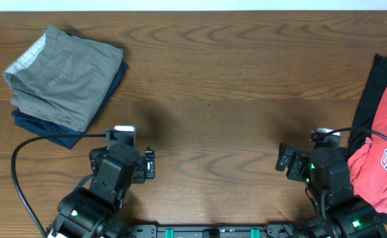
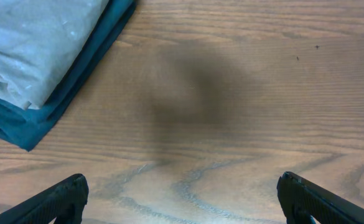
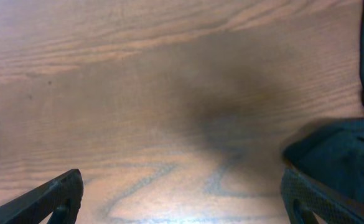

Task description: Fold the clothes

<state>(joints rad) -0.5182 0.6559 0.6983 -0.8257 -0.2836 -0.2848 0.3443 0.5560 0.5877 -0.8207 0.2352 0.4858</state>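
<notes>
Shorts (image 1: 64,76), one grey-khaki pair, lie folded at the far left corner of the table (image 1: 233,79), their pale patterned waistband lining showing at the far edge. They rest on top of one folded navy garment (image 1: 44,127), which sticks out beneath them. Well apart, at the right edge, one red shirt (image 1: 385,145) lies crumpled over a black garment (image 1: 368,92); its white lettering is cut off and cannot be read. Near the front edge, the left gripper (image 2: 182,193) and right gripper (image 3: 182,193) both hang with fingers spread wide, holding nothing.
</notes>
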